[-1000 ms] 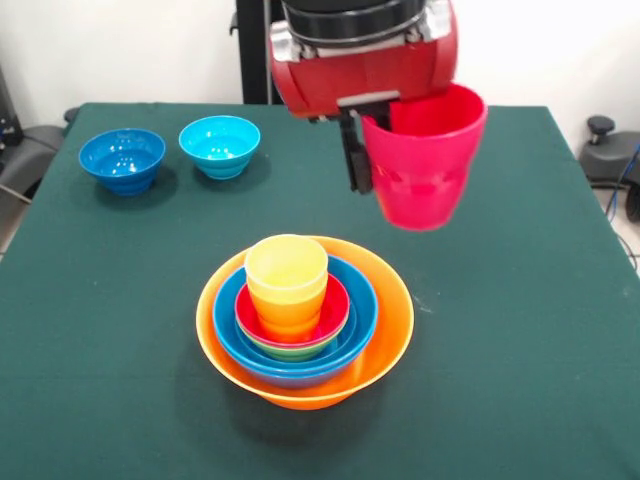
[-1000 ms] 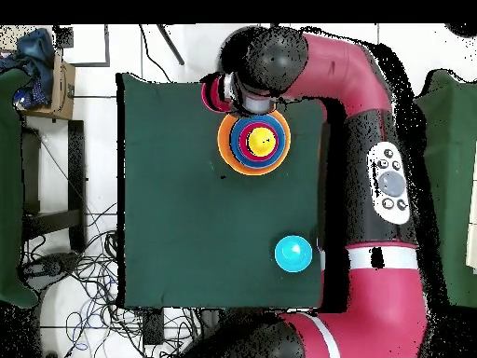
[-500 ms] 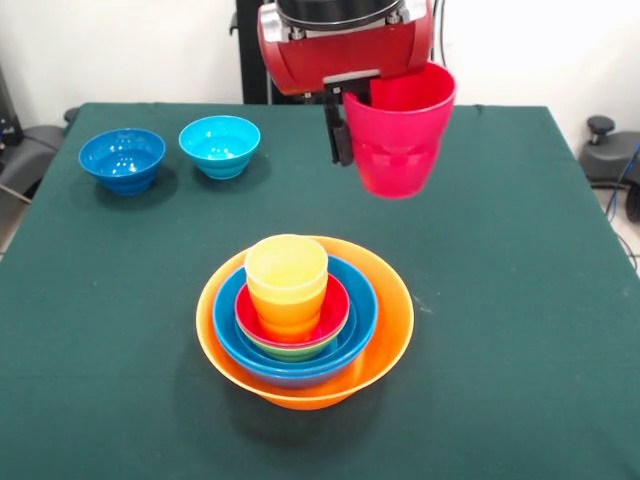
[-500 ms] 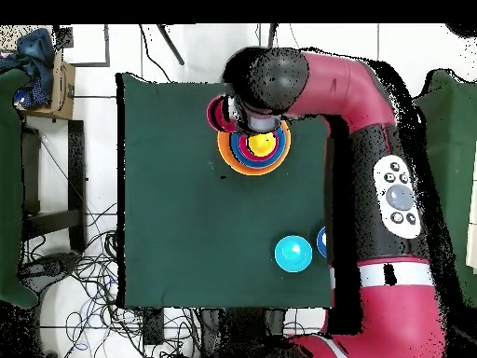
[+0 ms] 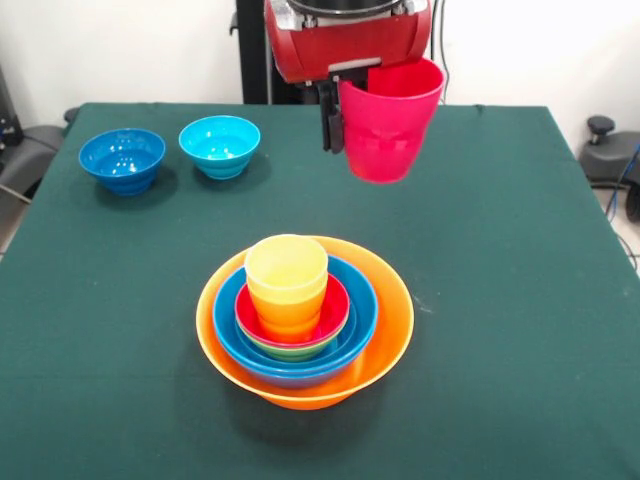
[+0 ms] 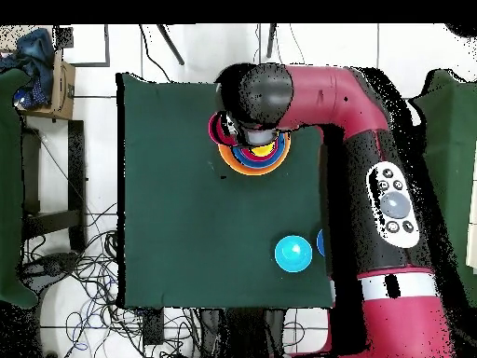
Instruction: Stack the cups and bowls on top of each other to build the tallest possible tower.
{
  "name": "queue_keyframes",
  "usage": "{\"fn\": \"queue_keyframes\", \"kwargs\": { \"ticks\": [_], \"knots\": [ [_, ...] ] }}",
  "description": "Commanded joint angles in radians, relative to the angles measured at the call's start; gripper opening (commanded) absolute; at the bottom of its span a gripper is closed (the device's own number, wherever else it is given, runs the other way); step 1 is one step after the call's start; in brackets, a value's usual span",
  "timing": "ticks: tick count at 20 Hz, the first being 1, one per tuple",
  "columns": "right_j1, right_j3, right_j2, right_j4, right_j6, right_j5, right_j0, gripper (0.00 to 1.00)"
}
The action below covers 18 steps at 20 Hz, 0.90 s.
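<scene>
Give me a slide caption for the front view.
Gripper carries a pink cup above the table, to the right of a tower of nested bowls topped by a yellow cup.

Bright, even light; soft shadows under the bowls [image 5: 303, 330]; focus sharp.

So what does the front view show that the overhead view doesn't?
Only the front view shows the whole pink cup hanging in the end effector, the yellow cup topping the tower, and the whole dark-blue bowl. Only the overhead view shows the full arm and the floor with its cables. Both show the light-blue bowl and the green table.
</scene>
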Motion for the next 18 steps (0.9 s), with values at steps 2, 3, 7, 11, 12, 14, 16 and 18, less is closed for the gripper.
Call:
{"fn": "queue_keyframes", "kwargs": {
  "ticks": [2, 3, 7, 11, 12, 14, 16, 18],
  "knots": [
    [0.001, 0.012, 0.074, -0.101, -0.39, 0.045, -0.023, 0.0],
    [0.015, -0.013, 0.076, -0.104, -0.386, 0.046, -0.024, 0.0],
    [0.056, -0.085, 0.085, -0.096, -0.388, 0.045, -0.044, 0.0],
    [0.098, -0.132, 0.088, -0.109, -0.392, 0.011, -0.064, 0.0],
    [0.105, -0.137, 0.09, -0.112, -0.396, 0.005, -0.068, 0.0],
    [0.125, -0.148, 0.09, -0.127, -0.405, -0.022, -0.076, 0.0],
    [0.14, -0.154, 0.09, -0.137, -0.403, -0.049, -0.079, 0.0],
    [0.155, -0.169, 0.09, -0.149, -0.408, -0.057, -0.08, 0.0]
  ]
}}
